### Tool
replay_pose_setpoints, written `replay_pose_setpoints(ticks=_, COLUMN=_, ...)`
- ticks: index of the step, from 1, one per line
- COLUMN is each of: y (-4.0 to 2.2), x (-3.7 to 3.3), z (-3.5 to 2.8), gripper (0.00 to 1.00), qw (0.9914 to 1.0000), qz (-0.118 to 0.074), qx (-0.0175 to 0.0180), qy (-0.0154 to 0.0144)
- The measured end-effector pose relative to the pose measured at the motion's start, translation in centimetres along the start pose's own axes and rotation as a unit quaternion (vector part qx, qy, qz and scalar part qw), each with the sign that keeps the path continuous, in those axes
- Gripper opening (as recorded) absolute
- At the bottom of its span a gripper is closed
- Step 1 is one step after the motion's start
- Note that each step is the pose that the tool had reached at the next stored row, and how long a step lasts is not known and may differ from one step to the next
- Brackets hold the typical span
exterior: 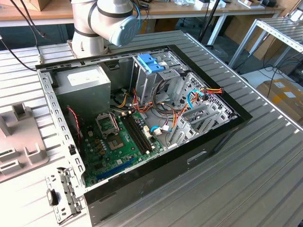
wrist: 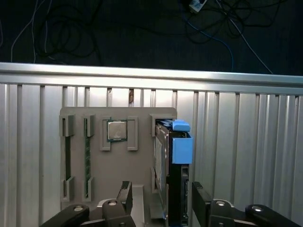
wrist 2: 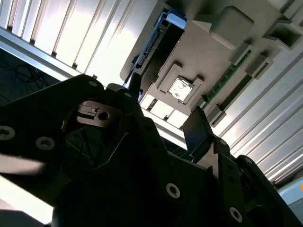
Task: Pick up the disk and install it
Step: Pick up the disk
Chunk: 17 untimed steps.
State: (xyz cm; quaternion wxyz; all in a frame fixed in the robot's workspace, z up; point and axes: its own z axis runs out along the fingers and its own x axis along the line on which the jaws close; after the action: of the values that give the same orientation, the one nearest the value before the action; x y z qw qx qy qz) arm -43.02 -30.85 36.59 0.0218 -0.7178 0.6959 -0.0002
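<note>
Disk [wrist: 176, 156] standing on edge in grey holder [wrist: 118, 165], end effector [wrist: 162, 189] spread wide nearby, gotta centre it square before closing.

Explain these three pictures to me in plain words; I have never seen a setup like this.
The machine is a single robot arm. The exterior view shows its base behind an open computer case lying on a ribbed metal table, with a grey holder tray at the exterior view's left. The two wrist views come from cameras riding on the arm, looking past its gripper at that tray. Its slots hold a processor chip, memory sticks and the disk, standing on edge with blue rails. The gripper is open and holds nothing; in the first wrist view its fingers line up either side of the disk.
</note>
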Motion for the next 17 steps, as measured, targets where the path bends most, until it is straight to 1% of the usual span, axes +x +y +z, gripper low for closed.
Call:
replay_pose_setpoints(ticks=1, y=0.00, x=0.00, z=0.00, gripper=0.61, qw=1.00000, qz=0.000, qx=0.0000, qy=0.0000)
replay_pose_setpoints(ticks=2, y=0.00, x=0.00, z=0.00, gripper=0.68, qw=1.00000, qz=0.000, qx=0.0000, qy=0.0000)
replay_pose_setpoints(ticks=7, y=0.01, x=-0.01, z=0.01, gripper=0.68, qw=1.00000, qz=0.000, qx=0.0000, qy=0.0000)
replay_pose_setpoints(ticks=12, y=0.08, x=-0.03, z=0.11, gripper=0.68, qw=1.00000, qz=0.000, qx=0.0000, qy=-0.0007)
replay_pose_setpoints(ticks=17, y=0.15, x=-0.50, z=0.33, gripper=0.68, qw=1.00000, qz=0.000, qx=0.0000, qy=-0.0008)
